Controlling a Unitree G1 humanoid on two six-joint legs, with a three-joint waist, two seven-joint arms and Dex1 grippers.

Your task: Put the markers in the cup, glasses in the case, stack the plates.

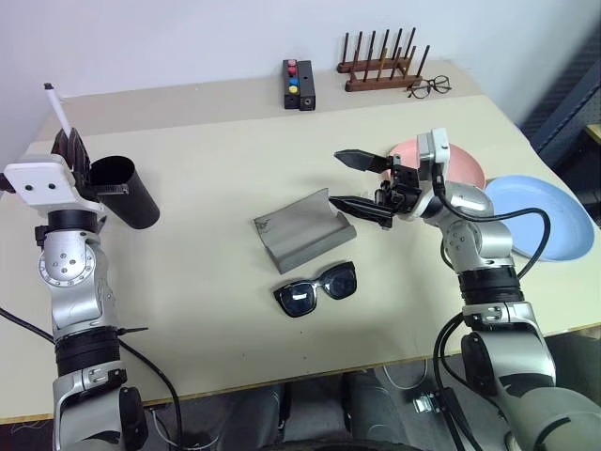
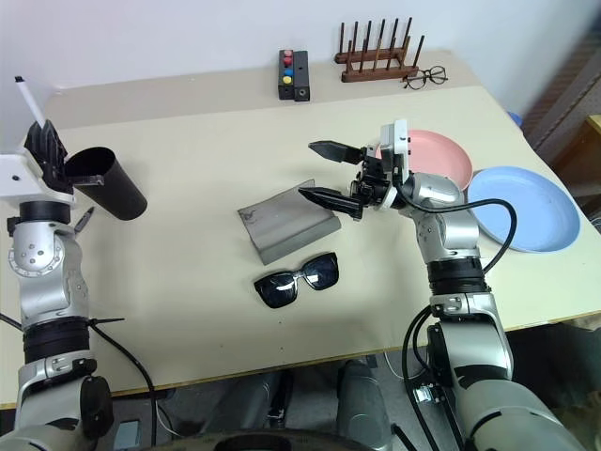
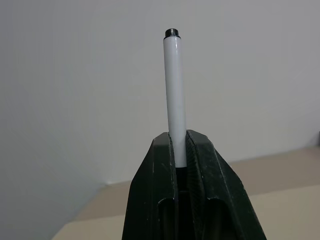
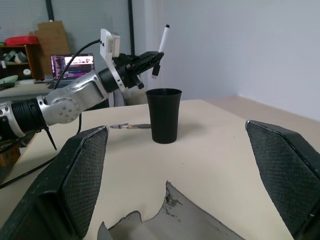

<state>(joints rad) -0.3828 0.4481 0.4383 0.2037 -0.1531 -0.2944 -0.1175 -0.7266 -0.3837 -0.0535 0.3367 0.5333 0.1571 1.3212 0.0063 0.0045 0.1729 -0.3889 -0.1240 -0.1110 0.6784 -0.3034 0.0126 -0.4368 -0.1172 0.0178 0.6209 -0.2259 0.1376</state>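
— White marker, black-tipped: I've got it clamped in my left pincer, jaws closed tight on its lower end, held above the rim of the black cup, which stands upright on the surface.

— And your right?

— Right pincer is spread wide, holding nothing, held well up to the right of the grey case, which lies open. The sunglasses sit just in front of the case. The pink plate and blue plate lie side by side behind my right arm, unstacked. The second marker lies beside the cup.
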